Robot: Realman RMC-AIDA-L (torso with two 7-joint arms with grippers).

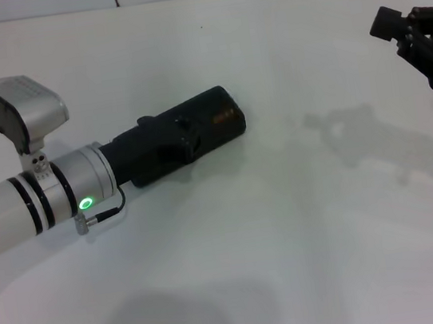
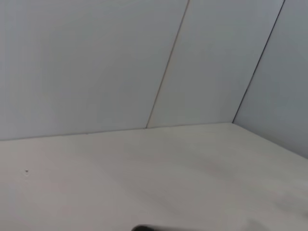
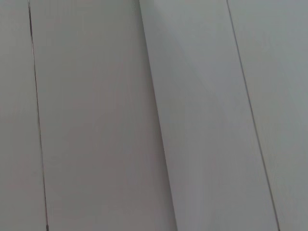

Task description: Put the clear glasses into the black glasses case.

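Black glasses case (image 1: pixel 215 122), gold-lettered, lies closed under left gripper, state untellable; right gripper (image 1: pixel 417 37) parked apart.

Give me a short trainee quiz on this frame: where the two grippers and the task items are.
1. True or false: the clear glasses lie in plain sight on the table in the head view.
2. Which gripper is at the black glasses case? A) the left gripper B) the right gripper C) neither
3. Fill in: the right gripper hangs above the far ____ part of the table, well apart from the case.

Key: 1 false, no glasses show in any view. 2 A. 3 right.
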